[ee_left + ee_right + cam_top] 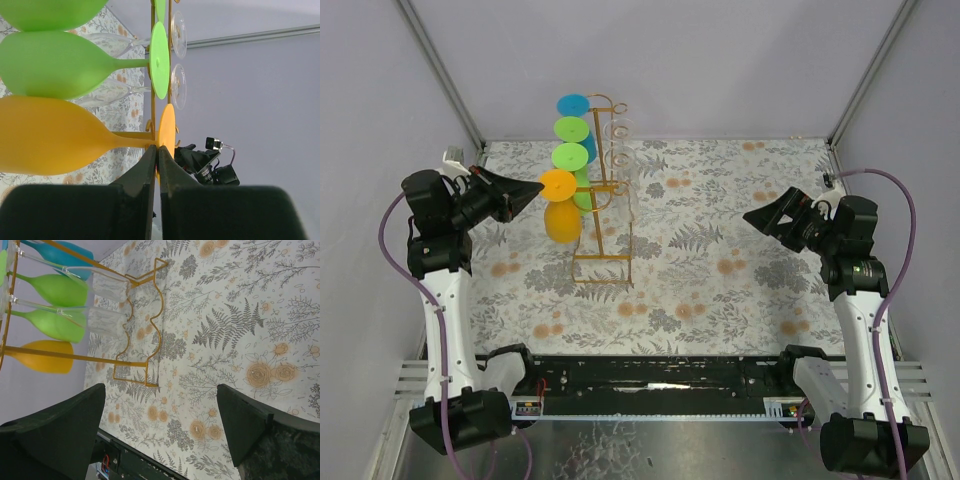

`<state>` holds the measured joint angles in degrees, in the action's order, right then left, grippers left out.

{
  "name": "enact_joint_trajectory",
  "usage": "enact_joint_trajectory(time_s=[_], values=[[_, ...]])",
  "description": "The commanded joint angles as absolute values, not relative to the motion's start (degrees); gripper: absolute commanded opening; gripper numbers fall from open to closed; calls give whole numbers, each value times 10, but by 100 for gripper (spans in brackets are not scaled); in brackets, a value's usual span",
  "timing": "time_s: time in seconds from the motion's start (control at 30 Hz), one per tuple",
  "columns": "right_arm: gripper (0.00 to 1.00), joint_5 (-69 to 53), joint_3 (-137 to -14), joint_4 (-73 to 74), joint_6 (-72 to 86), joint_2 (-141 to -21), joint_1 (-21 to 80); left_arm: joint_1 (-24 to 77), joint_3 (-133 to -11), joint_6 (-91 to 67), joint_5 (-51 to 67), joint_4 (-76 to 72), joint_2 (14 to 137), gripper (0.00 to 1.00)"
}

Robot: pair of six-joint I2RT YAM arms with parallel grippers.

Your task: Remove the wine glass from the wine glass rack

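The gold wire wine glass rack (600, 262) stands at the back left of the table. Coloured wine glasses hang upside down from its top rails. The orange wine glass (561, 220) hangs nearest me, its round foot (558, 184) on top. My left gripper (541, 187) is at the foot's left edge. In the left wrist view the fingers (148, 165) are closed on the rim of the orange foot (167, 127), beside the stem and a rack rail (153, 60). My right gripper (160, 425) is open and empty over the right of the table (753, 218), far from the rack (145, 335).
Two green glasses (568, 156) and a blue one (574, 105) hang behind the orange glass. Clear glasses (620, 130) hang on the rack's right side. The floral mat (720, 260) covers the table. Grey walls close the left, back and right.
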<state>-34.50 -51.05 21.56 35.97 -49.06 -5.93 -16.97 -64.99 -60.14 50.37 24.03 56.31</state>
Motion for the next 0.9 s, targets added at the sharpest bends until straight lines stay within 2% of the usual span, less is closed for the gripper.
enact_joint_trajectory(time_s=[0.0,0.87], values=[[99,-346,-511,207,350,-483,-56,-175,-648,-607,500,221,565,0],[99,-345,-514,219,345,-474,-56,-194,-668,-612,440,222,526,0]])
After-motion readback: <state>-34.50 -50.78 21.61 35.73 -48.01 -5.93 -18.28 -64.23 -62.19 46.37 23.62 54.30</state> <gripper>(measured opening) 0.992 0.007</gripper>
